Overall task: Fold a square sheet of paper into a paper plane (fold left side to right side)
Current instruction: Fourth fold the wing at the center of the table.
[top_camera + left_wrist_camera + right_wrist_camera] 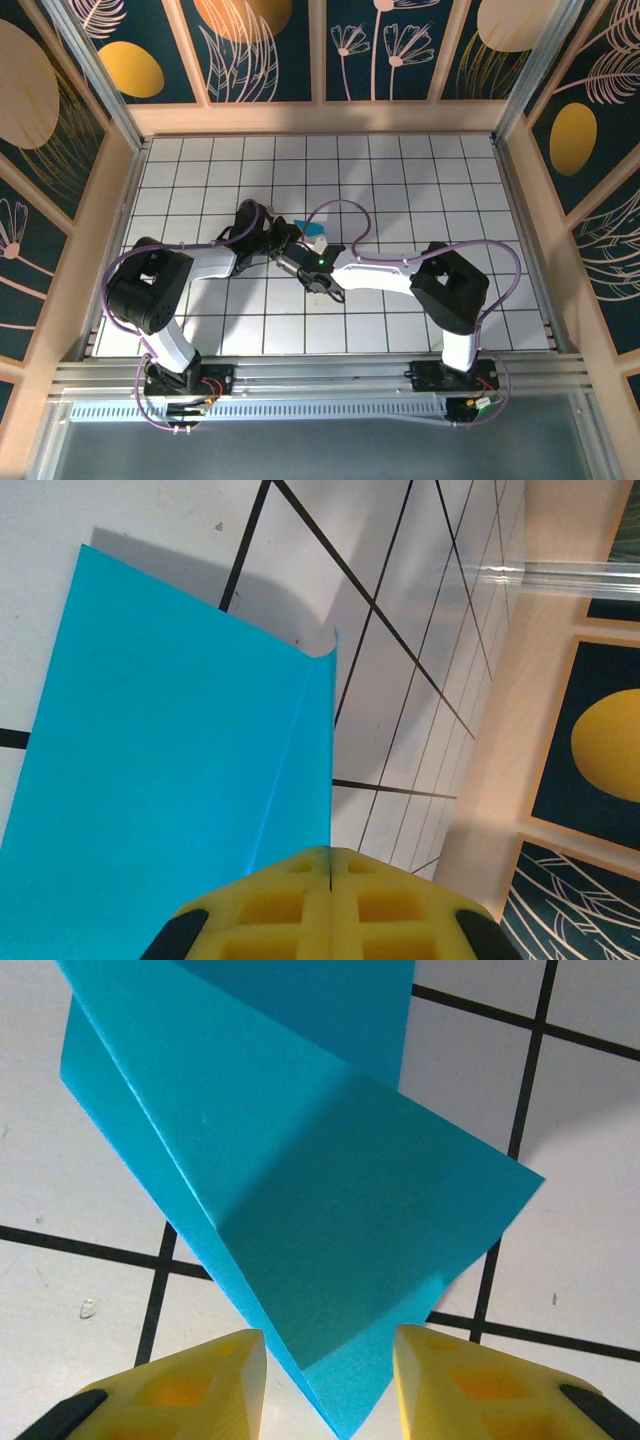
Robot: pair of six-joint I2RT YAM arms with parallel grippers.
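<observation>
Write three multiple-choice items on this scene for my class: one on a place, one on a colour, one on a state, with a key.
1. Where is the sheet of paper? A) mid-table B) far left corner C) off the table
2. Its colour? A) red B) cyan-blue C) white
3. The right gripper is: A) shut tight B) open C) holding a cup
Key: 1 A, the top view shows it on the tiles where both arms meet; 2 B, plain in both wrist views; 3 B, its yellow fingers stand apart around the paper's corner.

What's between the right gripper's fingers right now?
In the right wrist view, a pointed corner of the folded blue paper lies between the right gripper's yellow fingers, which stand apart on either side.
</observation>
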